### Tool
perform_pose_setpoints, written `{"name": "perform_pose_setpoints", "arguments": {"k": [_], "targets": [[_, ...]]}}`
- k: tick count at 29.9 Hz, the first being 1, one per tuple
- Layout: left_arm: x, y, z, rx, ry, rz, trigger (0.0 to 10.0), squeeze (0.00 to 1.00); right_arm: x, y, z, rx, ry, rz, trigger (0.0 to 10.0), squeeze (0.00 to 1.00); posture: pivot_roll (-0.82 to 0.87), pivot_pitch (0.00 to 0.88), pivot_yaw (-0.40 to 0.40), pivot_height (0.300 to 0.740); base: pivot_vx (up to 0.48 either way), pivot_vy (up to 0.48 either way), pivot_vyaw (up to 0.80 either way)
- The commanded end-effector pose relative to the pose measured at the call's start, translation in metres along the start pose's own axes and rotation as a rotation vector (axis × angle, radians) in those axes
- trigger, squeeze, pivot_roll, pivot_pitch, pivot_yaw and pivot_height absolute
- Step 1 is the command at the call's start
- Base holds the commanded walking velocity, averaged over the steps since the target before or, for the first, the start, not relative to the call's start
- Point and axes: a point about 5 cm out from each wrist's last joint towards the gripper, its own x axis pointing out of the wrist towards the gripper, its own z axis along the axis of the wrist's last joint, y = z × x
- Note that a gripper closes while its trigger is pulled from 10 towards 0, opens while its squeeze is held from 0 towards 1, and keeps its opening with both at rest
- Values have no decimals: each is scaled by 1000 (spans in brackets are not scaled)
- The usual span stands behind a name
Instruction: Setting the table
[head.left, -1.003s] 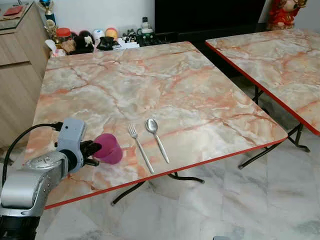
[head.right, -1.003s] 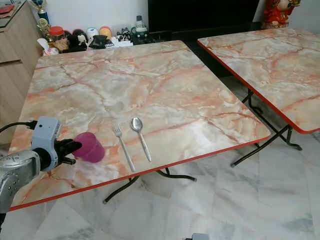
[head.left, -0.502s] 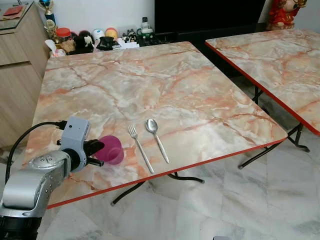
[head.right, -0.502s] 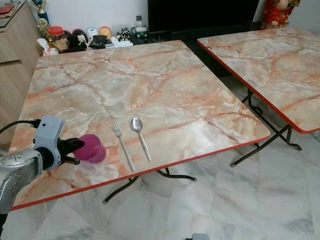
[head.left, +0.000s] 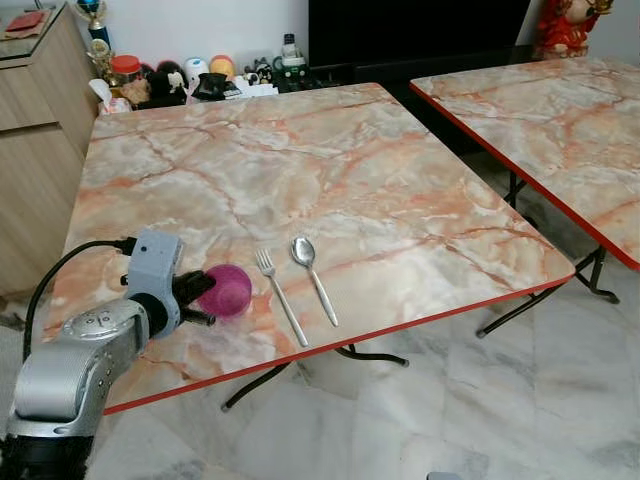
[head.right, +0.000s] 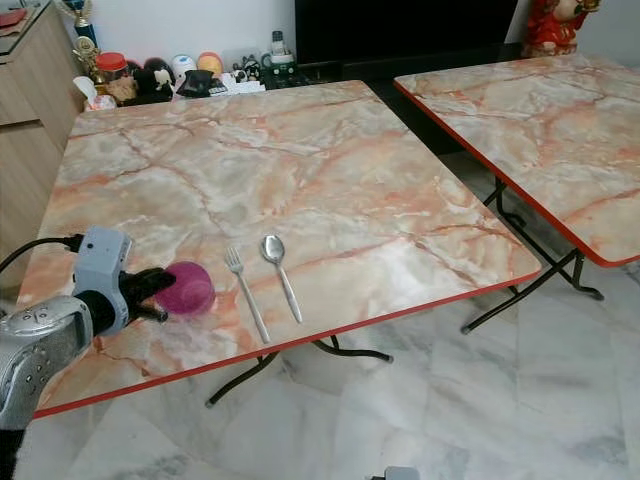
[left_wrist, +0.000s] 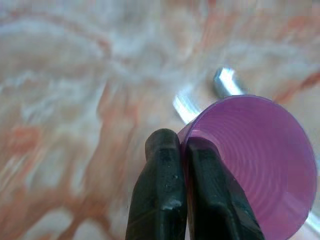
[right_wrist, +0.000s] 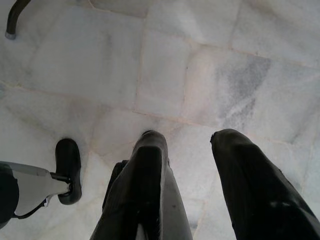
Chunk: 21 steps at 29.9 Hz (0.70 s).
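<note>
Fingers (left_wrist: 170, 200) of my left gripper (head.left: 200, 297) pinched the translucent purple plastic cup's (head.left: 226, 290) rim, lower left, tipping it beside the steel fork (head.left: 279, 308); the right's hung parted.

No readable text, label, brand or number appears anywhere; the jars and figurines beyond the tabletop (head.left: 300, 180) are too small to read.

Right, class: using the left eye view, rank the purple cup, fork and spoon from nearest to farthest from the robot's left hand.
1. Purple cup: pinched by its rim in the left hand, over the table's near left part.
2. Fork: lying just right of the cup.
3. Spoon: right of the fork, lying alongside it.
</note>
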Motion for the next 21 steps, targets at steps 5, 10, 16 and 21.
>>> {"name": "perform_pose_setpoints", "arguments": {"k": [5,10,16,21], "targets": [[-3,9,22,-56,-195,93,0,0,-2,1,-8,-3,28,5,10000,0,140,113,-6,740,0,0,0],[-6,15,15,-118,-327,208,10000,0,-2,0,-9,-5,29,5,10000,0,134,95,-8,740,0,0,0],[-10,13,-8,-155,-368,247,10000,0,-2,0,-10,-6,32,4,10000,0,125,80,-9,740,0,0,0],[-14,14,-20,-68,-377,256,10000,0,-2,-1,-11,-5,33,2,10000,0,129,77,-10,740,0,0,0]]}}
